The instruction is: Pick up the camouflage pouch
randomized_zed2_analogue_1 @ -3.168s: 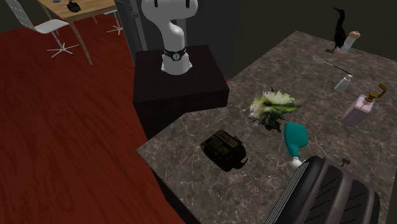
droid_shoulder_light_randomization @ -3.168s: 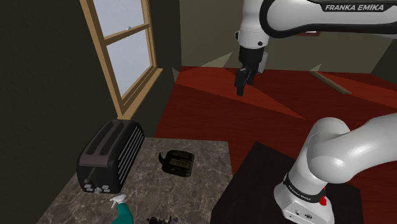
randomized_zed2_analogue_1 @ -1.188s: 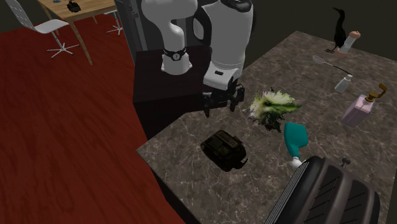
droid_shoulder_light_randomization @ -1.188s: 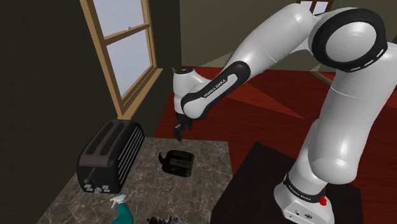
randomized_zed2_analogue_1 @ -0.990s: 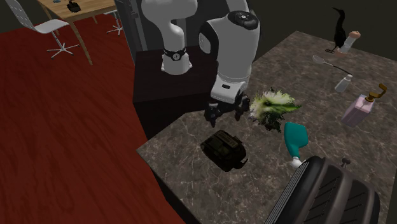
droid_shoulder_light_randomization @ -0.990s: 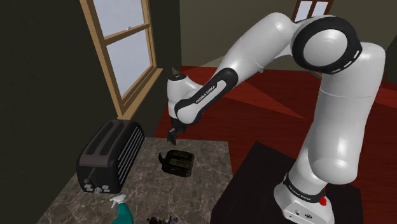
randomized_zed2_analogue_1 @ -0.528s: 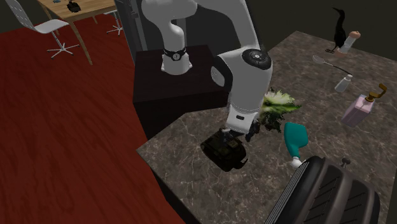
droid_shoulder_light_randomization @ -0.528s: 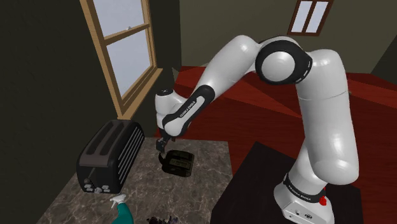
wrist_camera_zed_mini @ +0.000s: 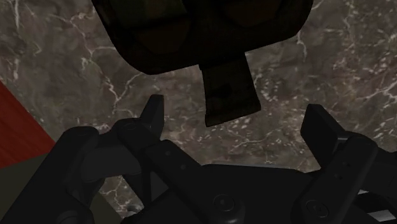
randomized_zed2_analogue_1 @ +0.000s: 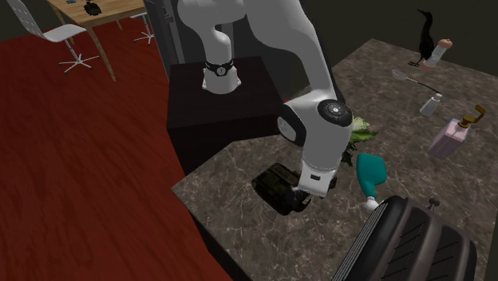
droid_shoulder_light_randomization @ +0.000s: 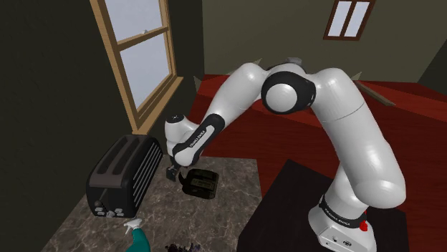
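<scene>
Marbled counter (droid_shoulder_light_randomization: 215,218), camouflage pouch (wrist_camera_zed_mini: 191,32) lying just beyond the spread gripper (wrist_camera_zed_mini: 234,108), its strap (wrist_camera_zed_mini: 226,95) reaching between.

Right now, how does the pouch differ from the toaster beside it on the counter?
The toaster is much bigger and stands taller; the pouch lies low and flat. The toaster is plain black with ribbed sides and two top slots; the pouch is dark and mottled. The open tool hangs at the pouch, apart from the toaster. Both are dark and rest on the marbled counter.
</scene>
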Motion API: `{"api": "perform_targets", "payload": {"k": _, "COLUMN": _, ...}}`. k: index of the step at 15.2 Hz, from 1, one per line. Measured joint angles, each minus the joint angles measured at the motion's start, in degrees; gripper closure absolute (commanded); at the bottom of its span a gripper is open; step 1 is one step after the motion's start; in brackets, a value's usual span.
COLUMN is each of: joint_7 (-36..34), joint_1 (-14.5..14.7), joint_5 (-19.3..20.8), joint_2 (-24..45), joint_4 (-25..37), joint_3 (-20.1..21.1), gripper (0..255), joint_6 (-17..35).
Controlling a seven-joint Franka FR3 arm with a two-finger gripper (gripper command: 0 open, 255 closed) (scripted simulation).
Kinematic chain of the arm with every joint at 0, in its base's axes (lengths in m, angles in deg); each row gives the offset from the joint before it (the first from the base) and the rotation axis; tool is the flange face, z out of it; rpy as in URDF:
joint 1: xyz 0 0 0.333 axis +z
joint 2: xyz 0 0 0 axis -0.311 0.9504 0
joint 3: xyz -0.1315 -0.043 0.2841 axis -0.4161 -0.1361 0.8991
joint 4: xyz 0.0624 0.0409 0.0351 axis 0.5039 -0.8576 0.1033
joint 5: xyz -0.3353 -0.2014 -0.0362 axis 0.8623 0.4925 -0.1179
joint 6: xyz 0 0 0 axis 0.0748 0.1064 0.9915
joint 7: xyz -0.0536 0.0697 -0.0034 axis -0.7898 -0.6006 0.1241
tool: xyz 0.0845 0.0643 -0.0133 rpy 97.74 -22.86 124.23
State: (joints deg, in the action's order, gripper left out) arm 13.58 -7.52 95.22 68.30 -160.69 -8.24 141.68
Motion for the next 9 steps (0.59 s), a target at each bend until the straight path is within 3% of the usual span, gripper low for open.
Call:
{"api": "perform_targets", "payload": {"k": 5, "joint_7": -0.17, "joint_1": 0.28, "joint_5": 0.31, "joint_2": 3.37, "joint_4": 1.53, "joint_3": -0.40, "gripper": 0, "joint_6": 1.88}}
{"api": "perform_targets", "payload": {"k": 6, "joint_7": -0.17, "joint_1": 0.31, "joint_5": 0.33, "joint_2": 3.75, "joint_4": 1.79, "joint_3": -0.43, "gripper": 255, "joint_6": 1.99}}
{"api": "perform_targets", "payload": {"k": 9, "joint_7": -0.19, "joint_1": 0.36, "joint_5": 0.35, "joint_2": 4.00, "joint_4": 2.07, "joint_3": -0.45, "gripper": 255, "joint_6": 2.07}}
